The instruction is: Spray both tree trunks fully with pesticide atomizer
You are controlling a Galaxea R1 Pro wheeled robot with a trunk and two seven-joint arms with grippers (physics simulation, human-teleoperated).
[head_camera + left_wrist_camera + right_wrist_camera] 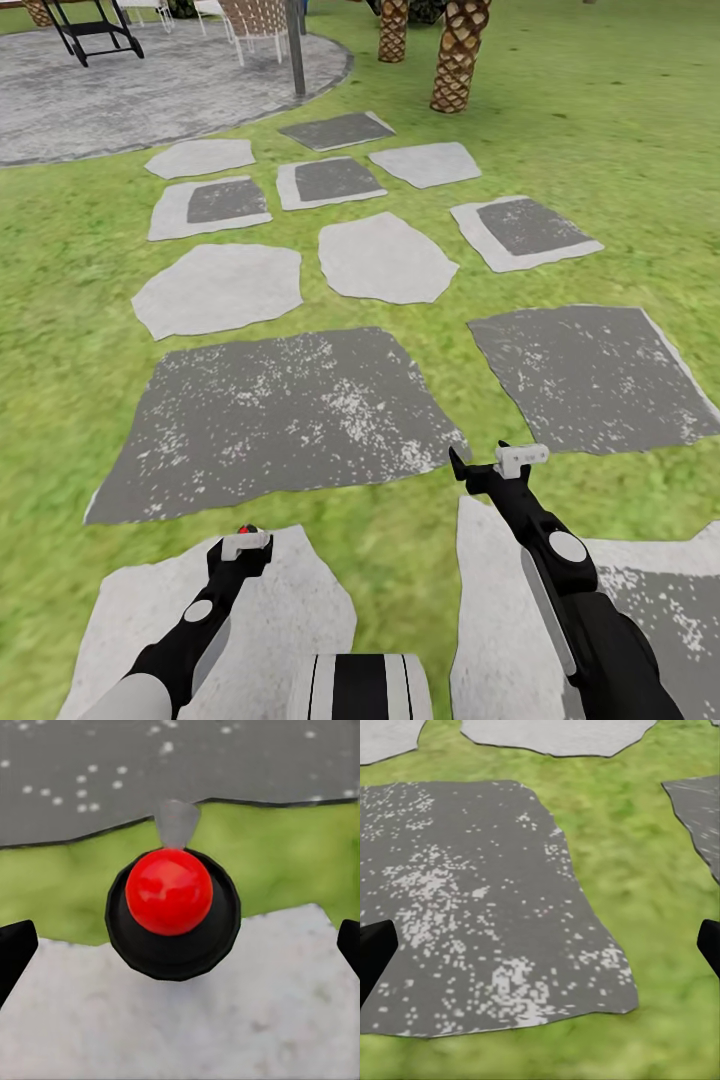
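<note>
Closest in, the left gripper (245,545) hangs low over a pale paving slab (290,610), and the pesticide atomizer (172,911) sits right between its fingers: the left wrist view looks straight down on the red top and the dark body below it. The two dark fingertips (16,952) stand far out at either side of the bottle, well apart from it, so the jaws look spread rather than pinching; whether anything touches the bottle lower down I cannot tell. In the head view only a speck of red shows at the gripper's tip.

The right gripper (485,465) is held further forward over the grass (420,510), empty and spread wide, with a dark speckled slab (472,907) below it.

Beyond both hands lie more stepping slabs, then a round paved patio (120,90), a thin post (296,50), and two scaly palm stumps (458,55); no smooth grey trunks are to be seen.

My judgement: the pickup step is in hand. Next the left jaws need to close on the bottle, lift it, and then the base must turn to find the trees.
</note>
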